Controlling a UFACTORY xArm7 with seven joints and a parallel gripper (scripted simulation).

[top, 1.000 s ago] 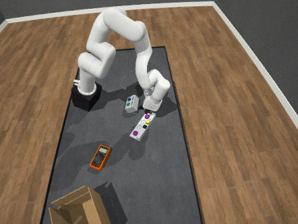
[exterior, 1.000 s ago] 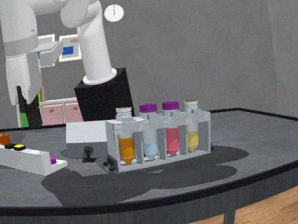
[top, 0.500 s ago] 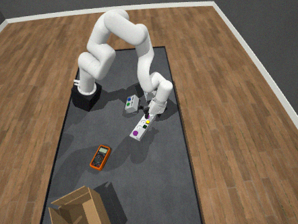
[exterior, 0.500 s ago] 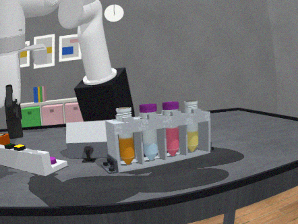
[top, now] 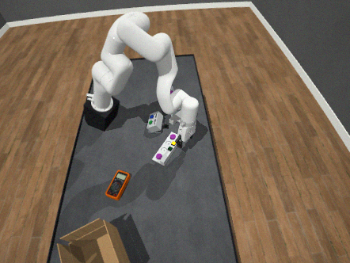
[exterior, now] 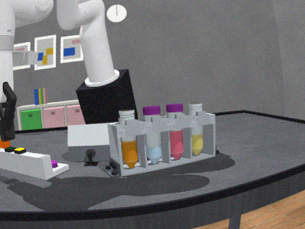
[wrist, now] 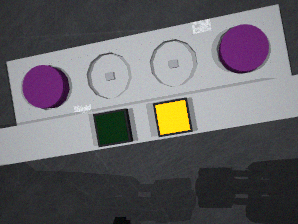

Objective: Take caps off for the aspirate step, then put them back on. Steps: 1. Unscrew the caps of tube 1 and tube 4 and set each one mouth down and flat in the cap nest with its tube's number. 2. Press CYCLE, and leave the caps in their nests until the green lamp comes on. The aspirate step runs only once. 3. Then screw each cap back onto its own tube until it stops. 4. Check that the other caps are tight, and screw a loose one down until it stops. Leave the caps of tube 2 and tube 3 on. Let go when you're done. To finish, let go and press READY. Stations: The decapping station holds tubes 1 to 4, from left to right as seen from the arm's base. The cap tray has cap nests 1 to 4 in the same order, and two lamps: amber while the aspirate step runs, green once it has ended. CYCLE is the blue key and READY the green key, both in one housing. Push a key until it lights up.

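The white cap tray (wrist: pixel 145 90) fills the wrist view. A purple cap sits in each end nest, one on the left (wrist: pixel 45 86) and one on the right (wrist: pixel 243 48). The two middle nests (wrist: pixel 109 76) (wrist: pixel 173 63) are empty. The amber lamp (wrist: pixel 172 117) is lit and the green lamp (wrist: pixel 112 128) is dark. My gripper (top: pixel 179 140) hangs open and empty just above the tray (top: pixel 167 148); it also shows at the left edge of the exterior view (exterior: pixel 6 118). In the tube rack (exterior: pixel 162 141), the orange tube (exterior: pixel 128 138) and the yellow tube (exterior: pixel 196 131) have no caps. The two middle tubes carry purple caps (exterior: pixel 152 110) (exterior: pixel 174 107).
The key housing (top: pixel 154 121) stands beside the tray, toward the arm's base. An orange multimeter (top: pixel 118 184) lies further out on the mat. An open cardboard box (top: pixel 89 242) stands at the mat's near end.
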